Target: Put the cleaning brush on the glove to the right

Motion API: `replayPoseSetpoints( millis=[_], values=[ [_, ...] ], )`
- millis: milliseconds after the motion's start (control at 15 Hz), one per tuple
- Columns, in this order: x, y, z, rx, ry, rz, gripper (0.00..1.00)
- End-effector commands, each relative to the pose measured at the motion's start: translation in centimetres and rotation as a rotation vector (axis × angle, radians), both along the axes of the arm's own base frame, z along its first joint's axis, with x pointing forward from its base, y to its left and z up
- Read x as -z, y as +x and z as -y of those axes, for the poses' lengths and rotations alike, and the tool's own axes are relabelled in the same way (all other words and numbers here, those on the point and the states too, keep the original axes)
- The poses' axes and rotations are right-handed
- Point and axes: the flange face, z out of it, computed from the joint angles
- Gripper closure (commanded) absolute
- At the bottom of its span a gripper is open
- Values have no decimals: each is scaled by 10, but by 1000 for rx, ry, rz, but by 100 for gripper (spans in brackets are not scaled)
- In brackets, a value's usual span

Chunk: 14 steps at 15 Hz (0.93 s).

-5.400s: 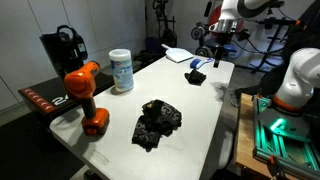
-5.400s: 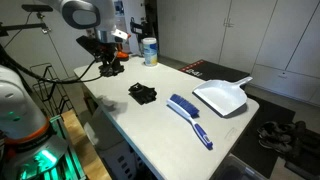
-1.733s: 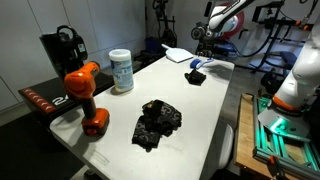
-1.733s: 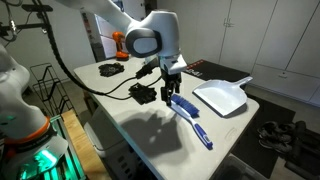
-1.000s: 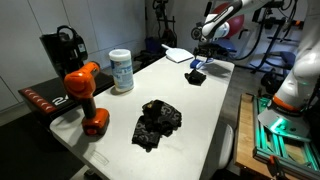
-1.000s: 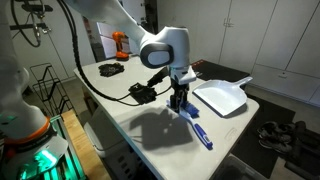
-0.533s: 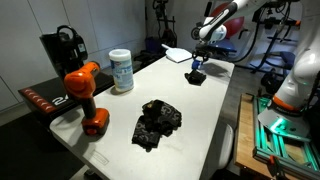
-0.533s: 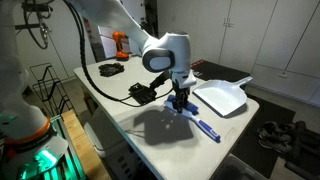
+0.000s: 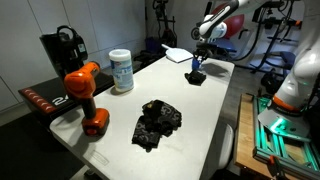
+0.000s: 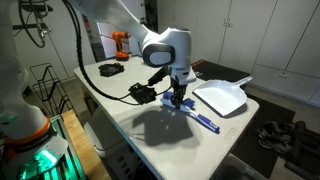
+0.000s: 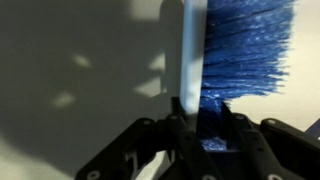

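Note:
The cleaning brush [image 10: 203,123], blue bristles on a white back with a blue handle, lies on the white table near the dustpan; in an exterior view it shows at the far end of the table [image 9: 195,76]. My gripper [image 10: 177,101] is down on its bristle end, also seen from the opposite end of the table [image 9: 197,67]. In the wrist view the brush [image 11: 245,45] runs between the fingers and my gripper [image 11: 201,118] is shut on its back. A crumpled black glove [image 9: 158,121] lies mid-table, just beside the gripper in an exterior view [image 10: 142,93].
A white dustpan [image 10: 222,97] sits right beside the brush. An orange drill [image 9: 85,95], a wipes canister [image 9: 121,71] and a dark flat item with red marks [image 9: 42,100] stand along one table side. The table edge [image 10: 150,140] runs close to the brush.
The gripper has dropped the last bit onto the brush and its jaws have closed in on the brush's back. The brush handle has shifted slightly.

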Motion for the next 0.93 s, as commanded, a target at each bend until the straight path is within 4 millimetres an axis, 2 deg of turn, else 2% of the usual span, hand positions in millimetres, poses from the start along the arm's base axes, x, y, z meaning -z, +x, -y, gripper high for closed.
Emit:
replayPoseSetpoints(
  millis=[0,267,533,867],
  values=[
    [-33,-11,-21,-177,9,-55,91],
    [-62,-17,-53,-354,-13,-118,92],
    [-66,-18,-84,-202,61,-164,92],
    [-66,-24,-100,68,126,-163,92]
  ],
)
